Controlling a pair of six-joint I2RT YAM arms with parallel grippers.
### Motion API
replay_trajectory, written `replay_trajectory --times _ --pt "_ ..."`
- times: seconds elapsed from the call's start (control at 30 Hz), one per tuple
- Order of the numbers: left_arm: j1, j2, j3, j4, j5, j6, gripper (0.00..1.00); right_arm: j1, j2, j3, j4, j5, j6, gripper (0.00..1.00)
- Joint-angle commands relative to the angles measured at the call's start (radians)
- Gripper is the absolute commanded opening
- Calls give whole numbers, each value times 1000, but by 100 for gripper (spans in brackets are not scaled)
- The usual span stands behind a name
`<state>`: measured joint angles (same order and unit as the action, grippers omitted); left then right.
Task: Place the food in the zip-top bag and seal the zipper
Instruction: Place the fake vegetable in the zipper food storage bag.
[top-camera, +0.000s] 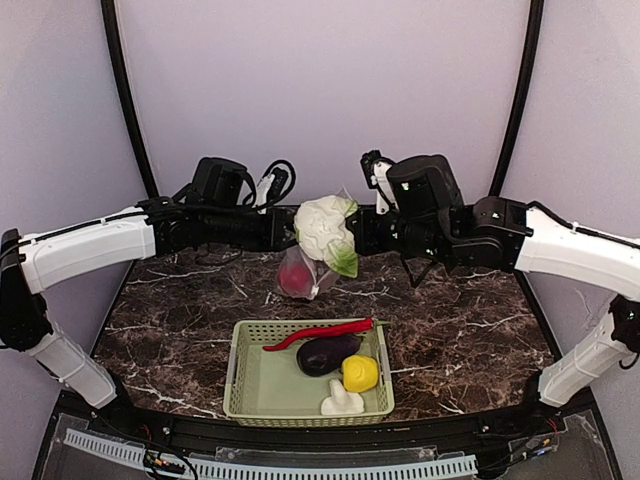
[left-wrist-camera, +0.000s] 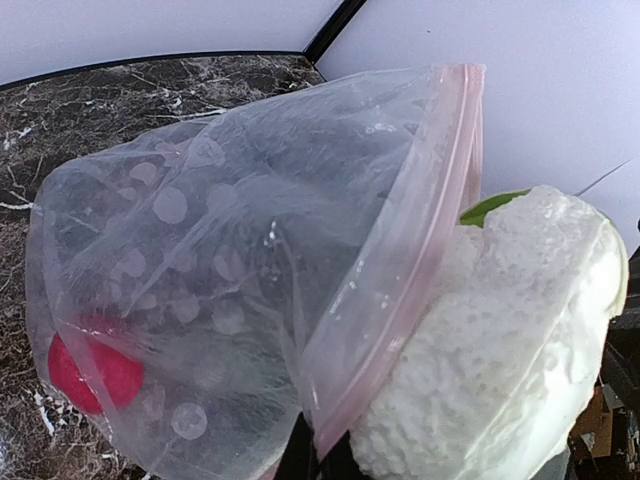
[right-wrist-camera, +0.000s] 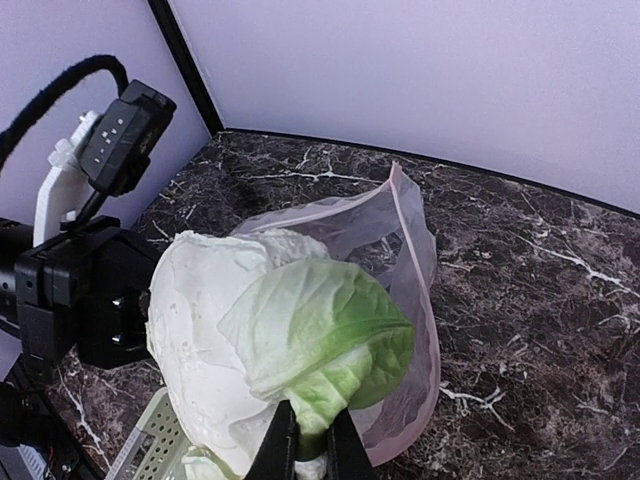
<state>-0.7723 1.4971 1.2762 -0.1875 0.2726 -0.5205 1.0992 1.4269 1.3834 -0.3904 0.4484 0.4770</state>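
Ahead of right pincer (right-wrist-camera: 305, 445), which pinches its green leaf (right-wrist-camera: 320, 335): cauliflower (right-wrist-camera: 205, 320), touching mouth of zip-top bag (right-wrist-camera: 405, 255), opening just beyond, lower. Opposite, left pincer (top-camera: 288, 232) clamps the bag rim.

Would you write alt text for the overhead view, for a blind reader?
The left gripper holds a clear zip-top bag, red pepper inside; the right gripper holds a cauliflower at its mouth. A green basket below holds chili, eggplant, yellow pepper, mushroom.

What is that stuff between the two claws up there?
The top view shows a white cauliflower between the left claw and the right claw, at the mouth of the clear bag, which hangs below it with a red pepper inside.
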Motion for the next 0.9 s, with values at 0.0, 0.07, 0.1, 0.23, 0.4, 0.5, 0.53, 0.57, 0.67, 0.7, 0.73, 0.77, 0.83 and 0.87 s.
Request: replay_trajectory --times 0.0,0.07,0.1,0.23,0.4,0.5,0.53,0.57,0.67,0.7,0.73,0.77,0.83,0.87 --pt "-3 -58 -8 18 8 -1 1 -14 -4 -46 -35 39 37 0" --pt "-3 -60 -6 21 14 0 1 -22 2 -57 -57 42 49 0" --pt "-3 -60 -5 22 18 0 1 -26 9 -59 -69 46 55 0" --pt "-3 -60 -5 30 25 2 1 -32 44 -43 -130 80 69 0" --pt "-4 -60 -6 45 41 4 1 -40 92 -9 -166 86 75 0" --pt "-3 -56 -8 52 51 1 1 -45 110 14 -167 69 86 0" --pt "-3 -52 -8 52 55 -1 1 -46 115 23 -161 60 81 0" --pt "-3 -49 -8 53 64 -3 1 -47 121 38 -151 49 72 0" --pt "-3 -34 -8 55 88 -13 1 -46 128 65 -101 -1 36 0" --pt "-4 -30 -8 58 94 -15 1 -46 129 67 -72 -26 16 0" --pt "-4 -26 -8 58 105 -16 1 -47 129 69 -39 -56 -12 0" --pt "-4 -23 -8 59 110 -15 1 -46 134 74 -17 -86 -35 0" --pt "-5 -19 -4 61 129 -11 1 -47 162 108 -20 -120 -73 0" --pt "-5 -17 -1 62 144 -9 1 -47 183 133 -37 -121 -81 0"
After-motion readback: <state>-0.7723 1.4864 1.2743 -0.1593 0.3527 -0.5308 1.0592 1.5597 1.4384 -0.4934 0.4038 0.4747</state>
